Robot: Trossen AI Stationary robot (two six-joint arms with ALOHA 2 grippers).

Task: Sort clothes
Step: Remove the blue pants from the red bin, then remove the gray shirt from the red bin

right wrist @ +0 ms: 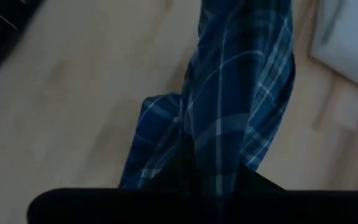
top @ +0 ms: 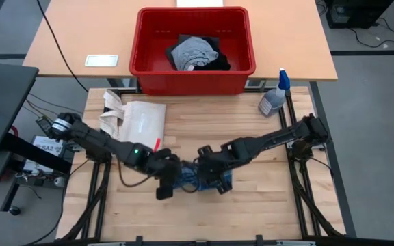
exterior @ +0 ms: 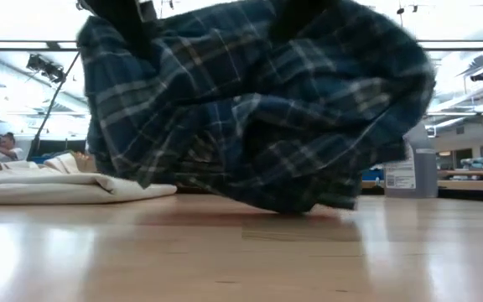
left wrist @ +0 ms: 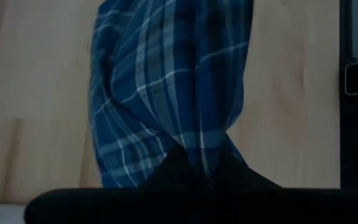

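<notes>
Plaid cloth point(exterior: 258, 109) is hanging bunched mid-table, its lowest fold just brushing the wooden table point(top: 265, 212), with left gripper point(top: 164, 179) and right gripper point(top: 211, 176) both pinching it tight at opposite ends. Risk: thin pinches slipping, or the arms pulling apart and yanking it free. Tote bag point(top: 139, 119) is lying behind, red bin point(top: 191, 65) holding grey and black clothes; an office room is showing beyond.

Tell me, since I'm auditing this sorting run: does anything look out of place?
Nothing stands out. Both grippers, left and right, hold the plaid cloth mid-table; grey and black garments lie in the red bin.
</notes>
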